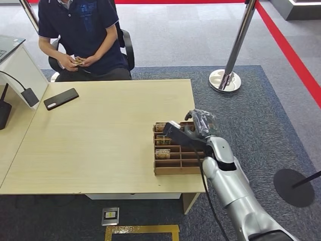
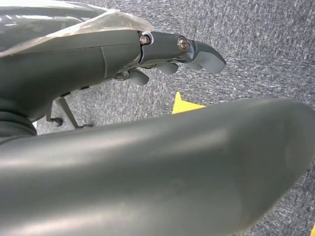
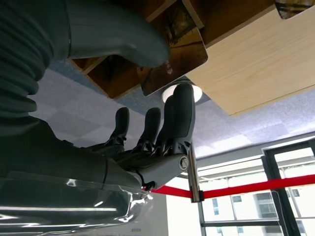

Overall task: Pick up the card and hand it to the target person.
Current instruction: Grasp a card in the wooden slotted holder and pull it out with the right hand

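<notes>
The robot's right hand (image 1: 200, 122) is open and empty (image 3: 183, 105) directly over the far end of a wooden compartment tray (image 1: 178, 163) on the table (image 1: 106, 135), where cards (image 1: 162, 153) lie beside the hand. Well beyond it, a seated person (image 1: 81, 35) holds cards. The left hand (image 2: 148, 59) hangs over carpet, fingers loosely curled, holding nothing.

Between the wooden card tray (image 1: 178, 161) and the seated person (image 1: 85, 37), the tabletop (image 1: 106, 135) lies open; a black phone (image 1: 60, 98) sits near its far left edge, a stanchion base (image 1: 224, 81) beyond the right corner.
</notes>
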You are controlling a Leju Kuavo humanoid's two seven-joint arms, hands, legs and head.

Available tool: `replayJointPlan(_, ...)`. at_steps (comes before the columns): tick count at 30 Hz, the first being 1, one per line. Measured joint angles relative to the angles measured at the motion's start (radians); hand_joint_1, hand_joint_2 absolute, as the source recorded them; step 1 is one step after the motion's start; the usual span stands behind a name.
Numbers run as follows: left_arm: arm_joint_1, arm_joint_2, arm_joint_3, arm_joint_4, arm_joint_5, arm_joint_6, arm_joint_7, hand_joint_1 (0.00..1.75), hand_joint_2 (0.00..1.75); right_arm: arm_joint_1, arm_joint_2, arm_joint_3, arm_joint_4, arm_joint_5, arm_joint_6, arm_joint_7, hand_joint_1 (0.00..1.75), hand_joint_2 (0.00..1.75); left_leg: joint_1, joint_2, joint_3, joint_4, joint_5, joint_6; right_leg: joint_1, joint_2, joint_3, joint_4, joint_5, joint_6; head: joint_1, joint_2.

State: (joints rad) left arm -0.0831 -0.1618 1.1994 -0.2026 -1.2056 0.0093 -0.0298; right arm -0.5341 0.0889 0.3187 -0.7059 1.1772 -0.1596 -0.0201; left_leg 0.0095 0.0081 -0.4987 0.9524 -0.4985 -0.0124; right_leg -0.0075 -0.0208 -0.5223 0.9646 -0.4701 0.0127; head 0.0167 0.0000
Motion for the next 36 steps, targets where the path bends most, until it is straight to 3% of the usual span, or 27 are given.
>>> replayJointPlan(14, 0.000, 0.000, -0.001, 0.000, -0.011, 0.000, 0.000, 0.00, 0.00, -0.023, -0.002, -0.010, 0.077, -0.014, -0.019, -0.004, 0.95, 1.75, 0.000, 0.000, 0.000, 0.000, 0.000, 0.000, 0.000, 0.000, 0.000, 0.000, 0.000, 0.000, 0.000, 0.000)
replayJointPlan(27, 0.000, 0.000, -0.001, 0.000, -0.012, 0.000, 0.000, 0.00, 0.00, -0.033, -0.002, -0.018, 0.099, -0.008, -0.033, -0.012, 1.10, 1.75, 0.000, 0.000, 0.000, 0.000, 0.000, 0.000, 0.000, 0.000, 0.000, 0.000, 0.000, 0.000, 0.000, 0.000)
replayJointPlan(33, 0.000, 0.000, -0.001, 0.000, -0.012, 0.000, 0.000, 0.00, 0.00, -0.029, -0.001, -0.021, 0.092, 0.001, -0.035, -0.013, 1.46, 1.75, 0.000, 0.000, 0.000, 0.000, 0.000, 0.000, 0.000, 0.000, 0.000, 0.000, 0.000, 0.000, 0.000, 0.000)
replayJointPlan(36, 0.000, 0.000, -0.001, 0.000, -0.012, 0.000, 0.000, 0.00, 0.00, -0.020, -0.002, -0.021, 0.077, 0.006, -0.034, -0.014, 1.42, 1.75, 0.000, 0.000, 0.000, 0.000, 0.000, 0.000, 0.000, 0.000, 0.000, 0.000, 0.000, 0.000, 0.000, 0.000)
